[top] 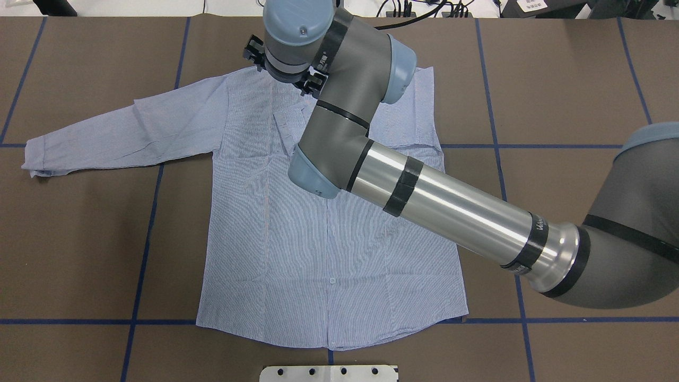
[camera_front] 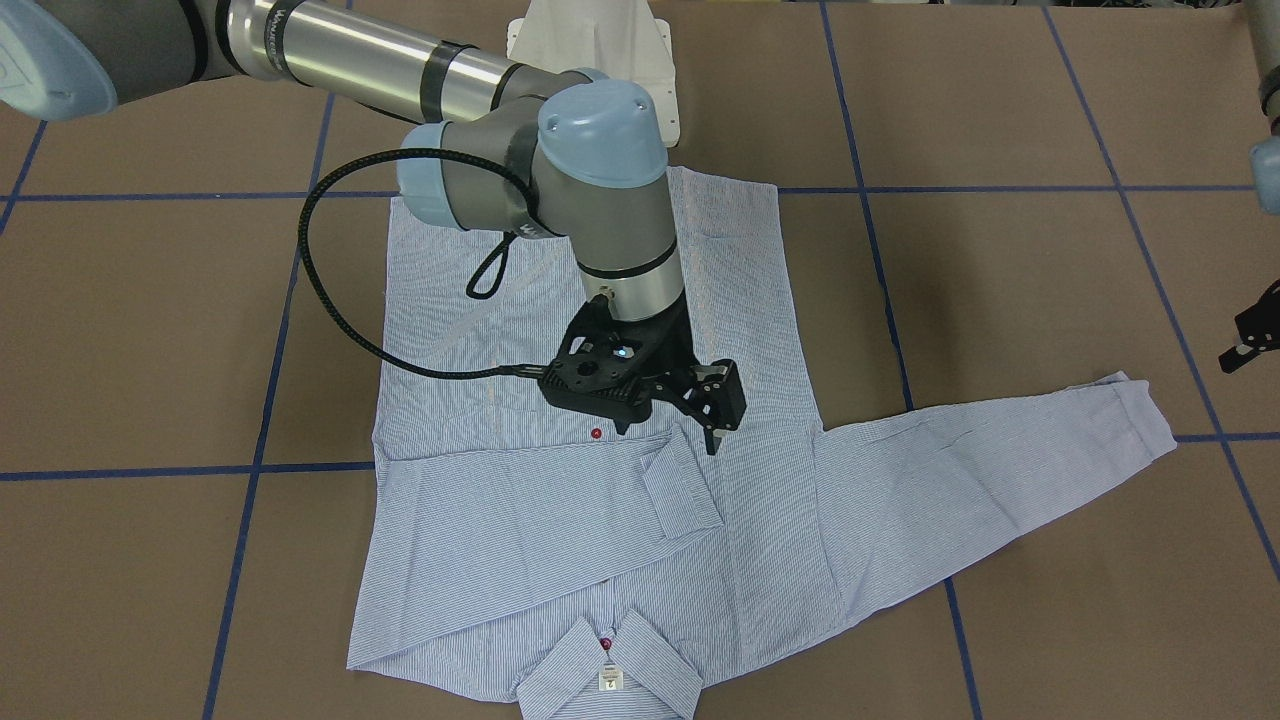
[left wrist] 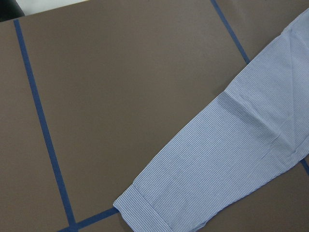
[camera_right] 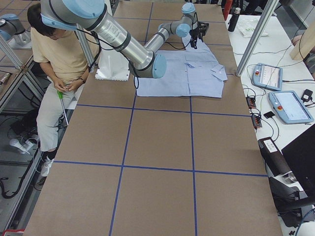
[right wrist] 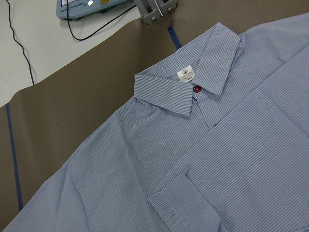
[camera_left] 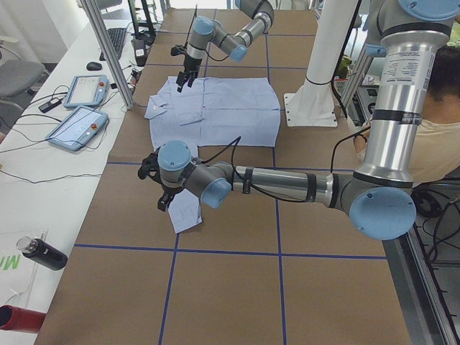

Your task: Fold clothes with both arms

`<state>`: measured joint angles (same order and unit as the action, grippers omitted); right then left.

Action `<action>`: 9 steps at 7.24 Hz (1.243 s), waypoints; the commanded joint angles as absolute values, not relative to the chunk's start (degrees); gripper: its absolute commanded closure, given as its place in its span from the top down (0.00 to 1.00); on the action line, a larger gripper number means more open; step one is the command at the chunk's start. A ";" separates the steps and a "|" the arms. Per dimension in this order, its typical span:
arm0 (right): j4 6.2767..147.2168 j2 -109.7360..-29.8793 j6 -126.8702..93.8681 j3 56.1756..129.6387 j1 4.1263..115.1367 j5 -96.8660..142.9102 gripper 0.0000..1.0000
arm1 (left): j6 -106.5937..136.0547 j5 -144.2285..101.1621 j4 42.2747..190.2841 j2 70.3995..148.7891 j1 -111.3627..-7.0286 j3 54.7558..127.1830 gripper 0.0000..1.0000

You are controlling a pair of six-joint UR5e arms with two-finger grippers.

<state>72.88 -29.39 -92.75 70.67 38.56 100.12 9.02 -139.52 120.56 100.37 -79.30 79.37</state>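
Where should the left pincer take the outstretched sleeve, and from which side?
Probably at the cuff, from above on its outer end: the sleeve lies flat and straight, its cuff is the free end, and the left pincer hovers nearby.

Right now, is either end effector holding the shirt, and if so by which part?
Nothing looks held. The right end effector hangs above the shirt, over its folded sleeve; the left end effector hangs clear of the outstretched sleeve.
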 commanded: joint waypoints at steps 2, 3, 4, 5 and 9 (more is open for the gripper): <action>72.77 -33.47 -92.29 74.51 39.46 100.81 1.00 | 16.41 -139.74 123.22 104.85 -75.41 68.48 0.96; 72.77 -37.92 -91.76 79.66 39.55 100.81 1.00 | 21.83 -139.75 123.48 104.77 -72.45 67.94 0.96; 72.77 -39.71 -91.15 82.67 39.64 100.72 1.00 | 25.45 -139.83 126.01 103.55 -71.73 67.77 0.94; 72.77 -39.81 -91.14 82.88 39.55 100.72 1.00 | 25.75 -139.92 129.52 102.58 -71.72 65.41 0.92; 72.69 -40.78 -90.97 82.79 39.46 100.72 1.00 | 26.01 -139.92 130.61 100.11 -71.54 64.86 0.66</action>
<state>72.75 -40.68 -90.99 82.76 39.42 100.71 25.92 -139.93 130.51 100.35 -71.62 64.93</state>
